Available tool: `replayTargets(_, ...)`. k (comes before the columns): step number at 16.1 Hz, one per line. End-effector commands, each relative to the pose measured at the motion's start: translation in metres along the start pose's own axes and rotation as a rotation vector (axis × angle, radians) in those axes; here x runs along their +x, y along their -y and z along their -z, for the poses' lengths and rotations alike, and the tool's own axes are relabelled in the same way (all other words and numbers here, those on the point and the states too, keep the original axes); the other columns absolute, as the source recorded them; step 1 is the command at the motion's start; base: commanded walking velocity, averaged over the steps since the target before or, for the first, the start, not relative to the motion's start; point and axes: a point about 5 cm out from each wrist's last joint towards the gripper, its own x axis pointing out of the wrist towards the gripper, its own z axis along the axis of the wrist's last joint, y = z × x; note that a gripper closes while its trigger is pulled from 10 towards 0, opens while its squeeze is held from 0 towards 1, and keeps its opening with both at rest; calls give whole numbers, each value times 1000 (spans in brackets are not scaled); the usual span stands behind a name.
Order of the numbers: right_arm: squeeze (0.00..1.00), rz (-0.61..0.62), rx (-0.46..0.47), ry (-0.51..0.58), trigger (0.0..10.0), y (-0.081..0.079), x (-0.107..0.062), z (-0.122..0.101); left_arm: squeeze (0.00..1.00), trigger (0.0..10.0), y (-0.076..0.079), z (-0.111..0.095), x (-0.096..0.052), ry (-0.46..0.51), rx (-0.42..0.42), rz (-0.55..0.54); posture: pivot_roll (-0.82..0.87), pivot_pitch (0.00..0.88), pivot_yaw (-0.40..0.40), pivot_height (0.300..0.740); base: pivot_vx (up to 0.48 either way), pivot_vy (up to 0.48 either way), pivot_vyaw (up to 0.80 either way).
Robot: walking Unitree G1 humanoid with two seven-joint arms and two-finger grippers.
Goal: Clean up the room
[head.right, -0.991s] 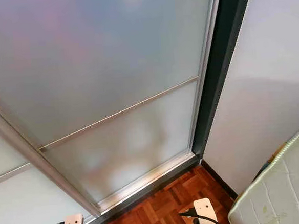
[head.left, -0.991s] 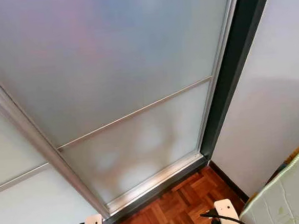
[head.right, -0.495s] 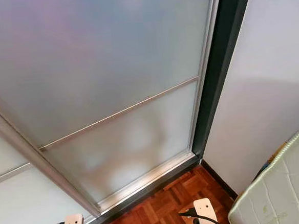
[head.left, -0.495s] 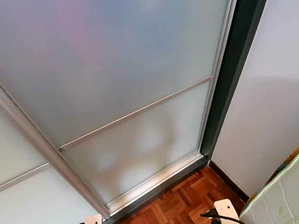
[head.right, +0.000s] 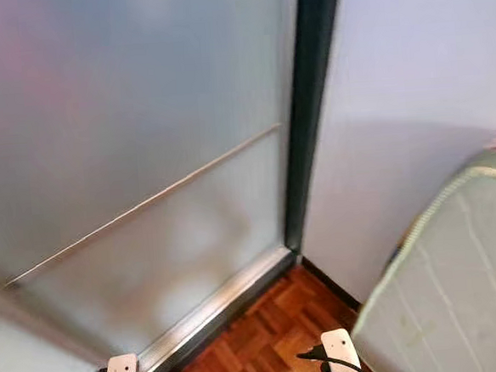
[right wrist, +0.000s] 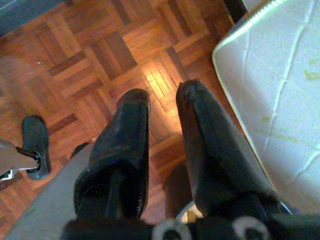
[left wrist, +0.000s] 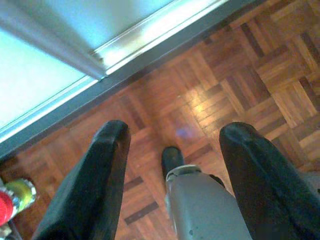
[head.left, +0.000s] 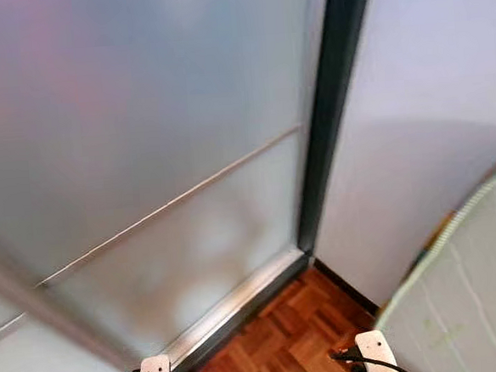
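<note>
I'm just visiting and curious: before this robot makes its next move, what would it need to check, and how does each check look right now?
1. Left gripper empty: ok, fingers open over bare parquet floor.
2. Right gripper empty: ok, fingers slightly apart, holding nothing.
3. Room ahead: not ok, the frosted sliding door and wall stand close in front.
4. Right side: not ok, the mattress sits close beside the right arm.
5. Something to tidy: cannot tell; a red and yellow thing lies at the edge of the left wrist view.
6. Picture sharpness: not ok, head views are blurred.
</note>
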Motion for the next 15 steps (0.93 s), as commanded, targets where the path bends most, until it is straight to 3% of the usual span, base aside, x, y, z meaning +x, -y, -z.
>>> replayTargets(1, 0, 72, 317, 26, 10000, 42, -5, -5, 0, 10000, -41, 31, -12, -143, 50, -56, -96, 0, 49, 740, 0, 0, -731)
replayTargets(3, 0, 72, 317, 25, 10000, 40, -4, -5, 0, 10000, -36, 12, -5, -99, 85, -56, -99, 0, 54, 740, 0, 0, -731)
replayTargets(8, 0, 66, 318, 26, 10000, 37, -4, -4, 0, 10000, -41, 14, -7, -117, 106, -63, -102, 0, 60, 740, 0, 0, -731)
replayTargets(10, 0, 66, 319, 27, 10000, 38, -4, -4, 0, 10000, -44, 10, -6, -99, 65, -104, -96, 0, 57, 740, 0, 0, -731)
replayTargets(11, 0, 66, 319, 27, 10000, 38, -4, -4, 0, 10000, -45, 6, -5, -79, -29, -112, -92, 0, 53, 740, 0, 0, -731)
replayTargets(12, 0, 65, 319, 27, 10000, 38, -4, -4, 0, 10000, -45, 5, -5, -72, -49, -104, -87, 0, 51, 740, 0, 0, -731)
replayTargets(15, 0, 62, 319, 27, 10000, 38, -4, -5, 0, 10000, -46, 2, -5, -47, -36, -119, -88, 0, 52, 740, 0, 0, -733)
